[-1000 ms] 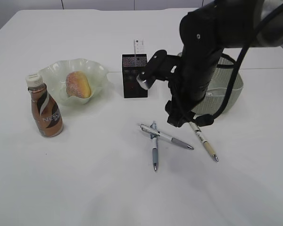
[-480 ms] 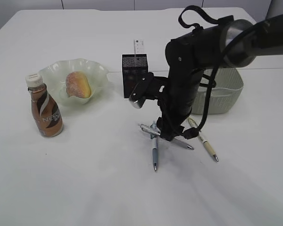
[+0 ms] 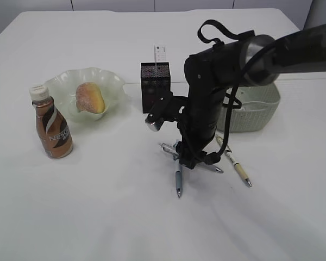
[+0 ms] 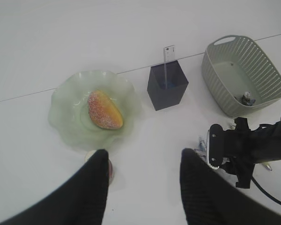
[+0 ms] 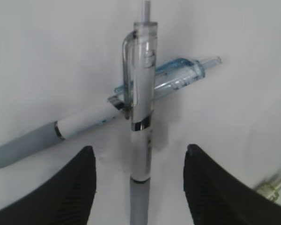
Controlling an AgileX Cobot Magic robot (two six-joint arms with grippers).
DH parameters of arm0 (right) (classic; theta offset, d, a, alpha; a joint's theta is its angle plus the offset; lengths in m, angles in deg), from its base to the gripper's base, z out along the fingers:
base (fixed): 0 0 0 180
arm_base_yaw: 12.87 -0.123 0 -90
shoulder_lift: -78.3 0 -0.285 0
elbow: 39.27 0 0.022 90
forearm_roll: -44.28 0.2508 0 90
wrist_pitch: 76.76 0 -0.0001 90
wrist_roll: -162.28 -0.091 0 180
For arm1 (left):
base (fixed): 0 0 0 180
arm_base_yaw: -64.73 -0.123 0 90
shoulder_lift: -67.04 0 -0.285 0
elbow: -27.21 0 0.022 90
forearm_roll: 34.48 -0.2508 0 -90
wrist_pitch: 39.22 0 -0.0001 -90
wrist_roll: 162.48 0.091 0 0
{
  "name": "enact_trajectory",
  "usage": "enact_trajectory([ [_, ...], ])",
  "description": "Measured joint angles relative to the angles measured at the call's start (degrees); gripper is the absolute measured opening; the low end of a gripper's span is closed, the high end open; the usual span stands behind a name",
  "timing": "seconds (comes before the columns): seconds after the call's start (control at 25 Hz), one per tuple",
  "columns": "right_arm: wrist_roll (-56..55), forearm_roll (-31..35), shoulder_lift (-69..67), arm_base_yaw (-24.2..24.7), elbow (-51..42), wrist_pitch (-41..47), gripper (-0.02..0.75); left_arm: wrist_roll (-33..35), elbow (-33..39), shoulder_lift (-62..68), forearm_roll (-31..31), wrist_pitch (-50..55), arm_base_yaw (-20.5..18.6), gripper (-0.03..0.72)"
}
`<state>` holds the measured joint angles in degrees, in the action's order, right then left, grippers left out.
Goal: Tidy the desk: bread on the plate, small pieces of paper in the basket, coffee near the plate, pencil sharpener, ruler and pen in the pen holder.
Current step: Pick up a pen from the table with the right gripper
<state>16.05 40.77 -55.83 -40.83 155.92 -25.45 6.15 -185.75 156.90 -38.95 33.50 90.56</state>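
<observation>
On the bench [image 3: 98, 217], far left of the pen holder: coffee bottle [image 3: 52, 124], upright, brown with a white cap, just in front of the plate's left edge.
Plate: pale green wavy plate [image 3: 65, 87], left of the pen holder [image 3: 155, 87], with the sugared bread [image 3: 90, 97] lying in it.
Pen holder: dark square box standing upright mid-bench; a white ruler [image 3: 161, 53] sticks up out of it.
Crossed pens: just in front of the pen holder and a little right, a clear-barrelled pen [image 5: 142, 93] lies over a blue-tinted pen [image 5: 168, 82]; the two touch where they cross.
Right gripper [image 5: 139, 183]: low over the crossed pens, fingers apart on either side of the clear pen's barrel, not clamped on it.
Third pen: cream-barrelled pen [image 3: 234, 162] lying alone, right of the crossed pair, in front of the basket.
Basket: grey-green woven basket [image 3: 261, 111], right of the pen holder, partly behind the arm; a small crumpled scrap [image 4: 247, 98] sits inside.
Left gripper [image 4: 143, 168]: high above the bench near the plate, fingers apart, holding nothing.
</observation>
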Motion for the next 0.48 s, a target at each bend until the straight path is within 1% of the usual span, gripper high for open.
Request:
enact_trajectory([
  [0.24,0.96,0.00,-0.99,0.00,0.00,0.12,0.467,0.00,0.00,0.00,0.00,0.00,0.00,0.360],
  [0.48,1.29,0.00,-2.10,0.00,0.63,0.34,0.467,0.00,0.00,0.00,-0.14,0.00,0.00,0.334],
])
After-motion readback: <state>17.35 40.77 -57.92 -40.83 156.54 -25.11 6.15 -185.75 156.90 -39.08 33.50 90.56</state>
